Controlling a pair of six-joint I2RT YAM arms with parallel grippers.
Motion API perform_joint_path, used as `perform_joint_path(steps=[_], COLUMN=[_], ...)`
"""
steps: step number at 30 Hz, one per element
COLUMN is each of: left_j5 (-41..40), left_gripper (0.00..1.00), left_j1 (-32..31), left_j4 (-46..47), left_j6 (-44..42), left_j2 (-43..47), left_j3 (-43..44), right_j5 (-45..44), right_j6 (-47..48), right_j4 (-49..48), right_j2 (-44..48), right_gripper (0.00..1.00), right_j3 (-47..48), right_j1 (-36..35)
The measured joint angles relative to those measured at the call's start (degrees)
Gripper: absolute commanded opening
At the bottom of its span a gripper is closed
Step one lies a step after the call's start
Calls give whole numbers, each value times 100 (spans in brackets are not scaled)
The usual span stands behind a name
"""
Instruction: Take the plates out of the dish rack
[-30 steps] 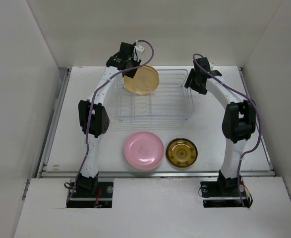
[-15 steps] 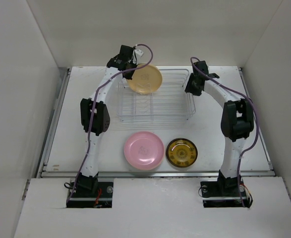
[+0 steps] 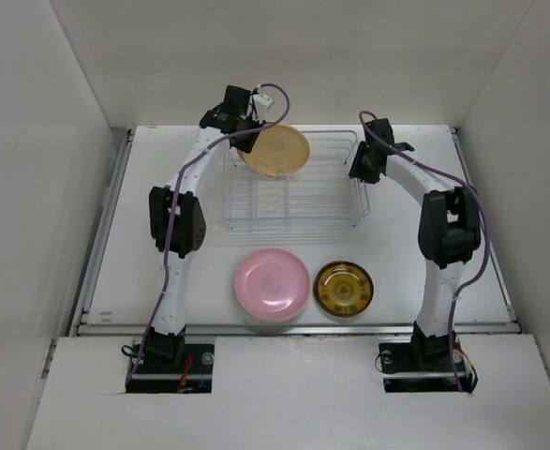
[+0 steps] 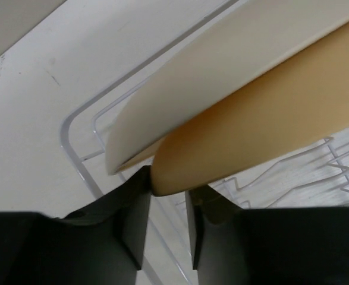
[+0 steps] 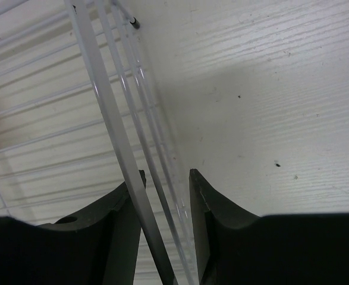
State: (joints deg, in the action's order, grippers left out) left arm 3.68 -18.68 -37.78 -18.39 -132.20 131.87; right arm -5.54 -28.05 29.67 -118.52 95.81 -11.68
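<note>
Overhead, three plates, one dish rack (image 3: 293,221) and two arms show on a white desk (image 3: 125,244). The dish rack, a rectangular basket of thin silvery wire with low divider prongs, sits toward 12 o'clock on the desk. A pale yellow plate (image 3: 279,150), round, shallow and plain, is raised and tilted over the rack's 11 o'clock corner. The left claw (image 3: 245,134) is at the plate's 10 o'clock and grasps its rim. In the left wrist view that rim sits between the two dark fingers (image 4: 132,219), with a cream band above a tan one. Whether that is one plate or two cannot be told. The right claw (image 3: 362,169) is at the rack's 3 o'clock side, midway along it, part open around the rim wires. In the right wrist view those wires run between its fingers (image 5: 207,225). Two more plates lie flat on the desk at the rack's 6 o'clock, well apart from both claws. One is a pink plate (image 3: 272,284). Just beside it, at its 3 o'clock, is a smaller, glossy amber-brown plate (image 3: 343,288).
</note>
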Motion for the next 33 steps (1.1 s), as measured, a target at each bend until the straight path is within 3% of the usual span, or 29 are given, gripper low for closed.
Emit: perform_joint_path(steps=[7, 13, 33], left_j5=[177, 306, 890], left_gripper=[31, 0, 0], left_j1=[-4, 44, 192], left_j4=[227, 420, 216], left_j6=[50, 144, 389], left_j2=[2, -7, 254], left_j3=[-138, -203, 98], right_j5=[4, 22, 24], right_j6=[59, 142, 175], right_j4=[-39, -44, -66], right_j2=[9, 9, 9], right_gripper=[41, 41, 41], right_j3=[-20, -20, -37], right_j1=[0, 0, 0])
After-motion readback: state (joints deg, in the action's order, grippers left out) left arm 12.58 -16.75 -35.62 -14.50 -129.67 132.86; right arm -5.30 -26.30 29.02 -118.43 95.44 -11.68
